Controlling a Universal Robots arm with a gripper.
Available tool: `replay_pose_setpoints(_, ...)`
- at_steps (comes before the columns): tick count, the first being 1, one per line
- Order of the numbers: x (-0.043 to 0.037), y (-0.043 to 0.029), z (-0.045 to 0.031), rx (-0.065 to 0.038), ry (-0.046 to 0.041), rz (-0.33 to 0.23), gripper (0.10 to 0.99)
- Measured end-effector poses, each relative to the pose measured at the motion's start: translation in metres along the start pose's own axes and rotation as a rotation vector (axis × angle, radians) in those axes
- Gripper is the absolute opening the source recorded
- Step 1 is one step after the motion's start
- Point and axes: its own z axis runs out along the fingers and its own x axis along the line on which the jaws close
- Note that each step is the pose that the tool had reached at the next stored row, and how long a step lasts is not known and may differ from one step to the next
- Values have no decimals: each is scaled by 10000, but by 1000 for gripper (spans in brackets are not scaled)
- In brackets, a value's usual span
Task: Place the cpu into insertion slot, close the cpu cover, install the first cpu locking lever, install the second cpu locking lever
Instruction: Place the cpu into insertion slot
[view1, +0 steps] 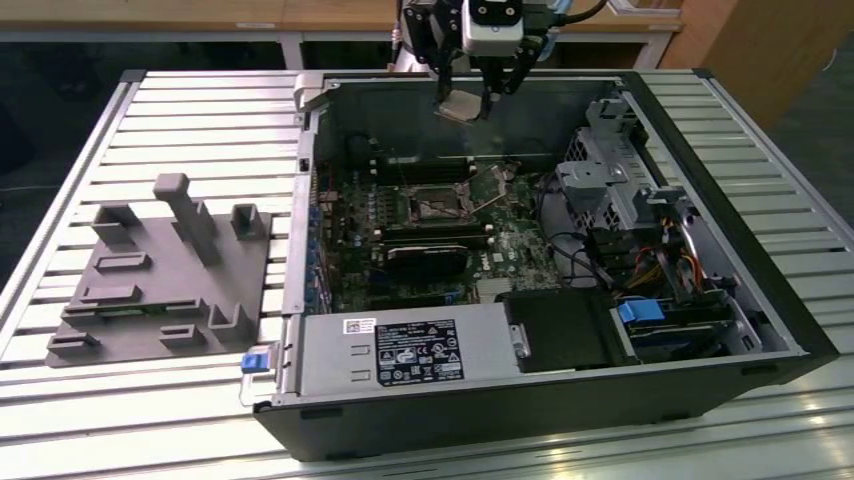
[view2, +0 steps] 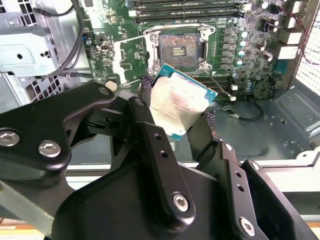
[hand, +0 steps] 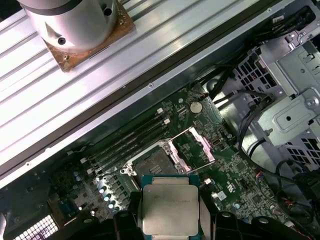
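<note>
insertion slot (view2: 179, 47) lies uncovered from above; cpu cover (view2: 131, 59) stands open beside it.

The arm (view1: 483, 25) is seen reaching down from the upper edge of the exterior view, with the wrist pointed nearly straight downward. The gripper (view1: 467, 95) is held aloft, its two black fingers (view2: 150, 135) set wide apart. The cpu (view1: 461, 106) is clamped between them by two opposite edges and is carried tilted rather than level, as shown in the second wrist view. In the first wrist view a finger is set on either side of the chip. The fingertips appear to be wrapped in a dark braided covering, though this cannot be made out with certainty.
</note>
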Motion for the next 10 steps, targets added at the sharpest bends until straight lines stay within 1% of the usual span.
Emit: replay_pose_setpoints(10, 0, -1, 8, -9, -43, 484, 537)
